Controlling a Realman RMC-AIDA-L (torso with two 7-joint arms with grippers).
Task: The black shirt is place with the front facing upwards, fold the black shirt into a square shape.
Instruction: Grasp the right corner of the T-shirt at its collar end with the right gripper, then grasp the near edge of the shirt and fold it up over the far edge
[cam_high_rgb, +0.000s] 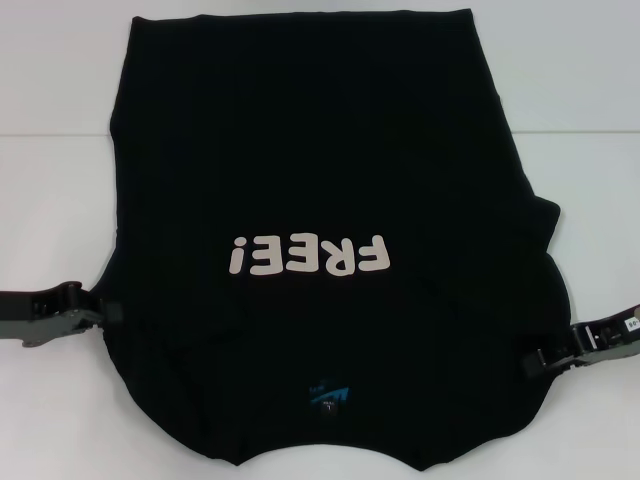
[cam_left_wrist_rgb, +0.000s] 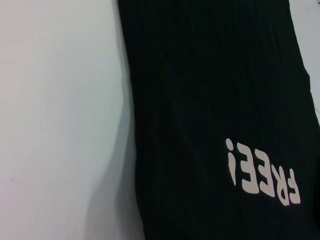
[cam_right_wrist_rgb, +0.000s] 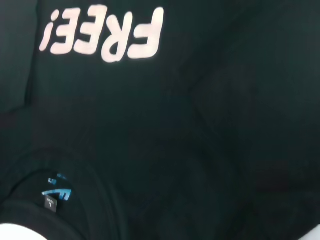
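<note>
Head view shows the black shirt (cam_high_rgb: 330, 200) lying flat on the white table (cam_high_rgb: 50, 180), front side up. White block letters "FREE!" (cam_high_rgb: 307, 256) appear upside down, and a small blue neck label (cam_high_rgb: 328, 396) sits at the collar, nearer the robot than the letters. The left gripper (cam_high_rgb: 100, 315) touches one shirt edge and the right gripper (cam_high_rgb: 535, 362) the opposite edge; I cannot tell whether either is clenched or released.

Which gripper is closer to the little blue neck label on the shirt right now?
Right, though not by much. The right gripper is at the black shirt's right edge, roughly level with the blue neck label. The left gripper is at the left edge, farther off.
</note>
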